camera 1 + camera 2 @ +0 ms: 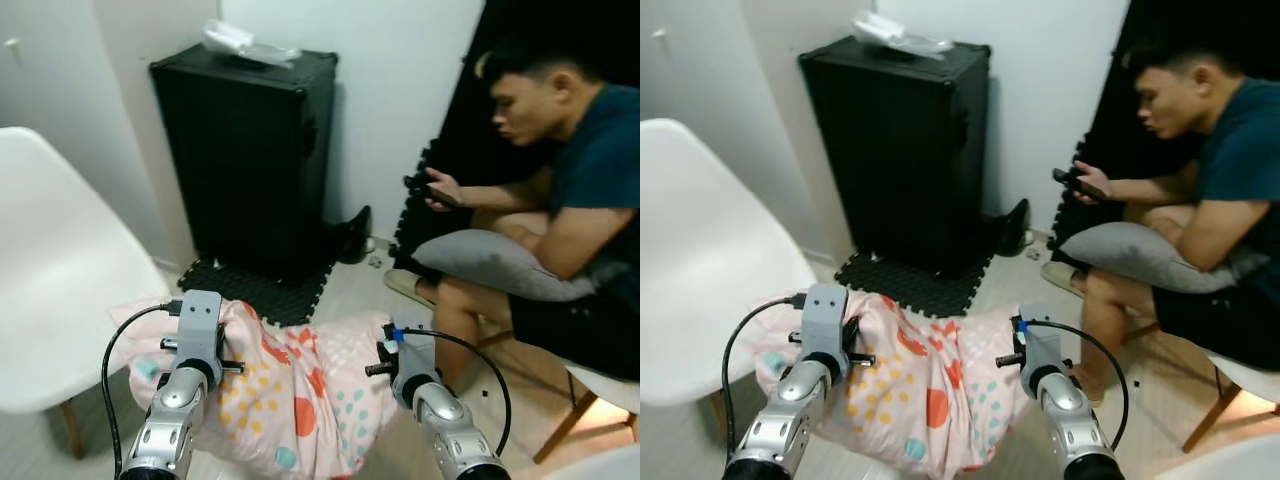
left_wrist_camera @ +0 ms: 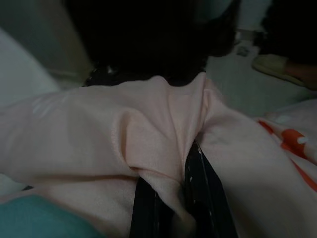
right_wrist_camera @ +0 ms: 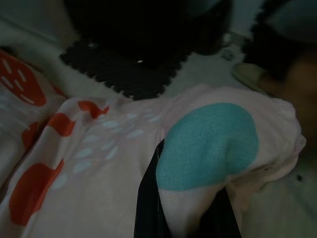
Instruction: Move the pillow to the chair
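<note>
you have the pink pillow (image 1: 290,395) low in the centre of the head views, held up between both arms above the pale floor (image 1: 350,285). it is patterned with red, yellow and teal spots.

your left pincer (image 2: 171,206) is clamped on a fold of the pillow's plain pink fabric; in the left wrist view the two black fingers (image 2: 200,193) stand close together with the cloth pinched between them. your right pincer (image 3: 185,208) is clamped on the pillow's other end, its fingers (image 3: 148,198) closing around a bunched corner that carries a large teal spot.

the white chair (image 1: 60,270) fills the left side of the frame, its seat just beside the pillow's left end and slightly higher.

at upper centre a tall black case (image 1: 250,160) stands against the wall on a dark foam mat (image 1: 265,290), with a clear plastic bag (image 1: 245,42) lying on top of it.

on the right side a person (image 1: 560,200) sits with a grey cushion (image 1: 495,262) on the lap and holds a dark device (image 1: 432,190) in one hand.
</note>
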Robot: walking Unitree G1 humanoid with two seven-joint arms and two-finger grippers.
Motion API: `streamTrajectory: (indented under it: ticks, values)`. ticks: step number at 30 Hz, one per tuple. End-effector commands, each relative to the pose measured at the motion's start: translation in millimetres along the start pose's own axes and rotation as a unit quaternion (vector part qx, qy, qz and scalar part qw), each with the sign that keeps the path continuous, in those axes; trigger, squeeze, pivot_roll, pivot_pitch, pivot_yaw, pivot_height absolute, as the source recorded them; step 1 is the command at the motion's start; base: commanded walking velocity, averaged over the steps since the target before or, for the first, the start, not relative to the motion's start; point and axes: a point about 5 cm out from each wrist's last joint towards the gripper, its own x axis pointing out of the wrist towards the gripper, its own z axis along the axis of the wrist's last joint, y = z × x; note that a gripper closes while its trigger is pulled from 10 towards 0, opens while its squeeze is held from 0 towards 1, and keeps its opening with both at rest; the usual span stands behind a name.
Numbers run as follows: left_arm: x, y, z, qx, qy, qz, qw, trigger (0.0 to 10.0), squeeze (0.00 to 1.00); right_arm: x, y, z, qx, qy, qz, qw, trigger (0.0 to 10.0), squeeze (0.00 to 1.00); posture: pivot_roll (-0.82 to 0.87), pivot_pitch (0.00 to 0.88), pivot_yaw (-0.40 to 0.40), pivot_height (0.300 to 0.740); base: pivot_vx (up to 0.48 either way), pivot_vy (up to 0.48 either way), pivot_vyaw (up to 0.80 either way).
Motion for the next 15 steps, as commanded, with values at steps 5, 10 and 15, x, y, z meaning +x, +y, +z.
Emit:
streamTrajectory:
  ticks: [5,10,15]
  values:
    - [2.4,-5.8,5.7,0.004,-0.014,-0.015,1.0,10.0,0.0,1.2,3.5,6.7,0.004,-0.018,0.005,1.0,10.0,0.0,0.0,0.05,0.004,0.74,0.0,0.0,-0.8]
    - [1.9,-3.7,5.7,0.004,-0.014,-0.015,1.0,10.0,0.0,2.0,6.4,7.8,0.006,-0.021,0.006,1.0,10.0,0.0,0.0,0.046,0.008,0.74,0.0,0.0,-0.8]
    - [2.7,-3.8,6.0,0.005,-0.014,-0.016,1.0,10.0,0.0,2.2,5.8,7.4,0.006,-0.02,0.005,1.0,10.0,0.0,0.01,0.035,0.011,0.74,0.0,0.0,-0.8]
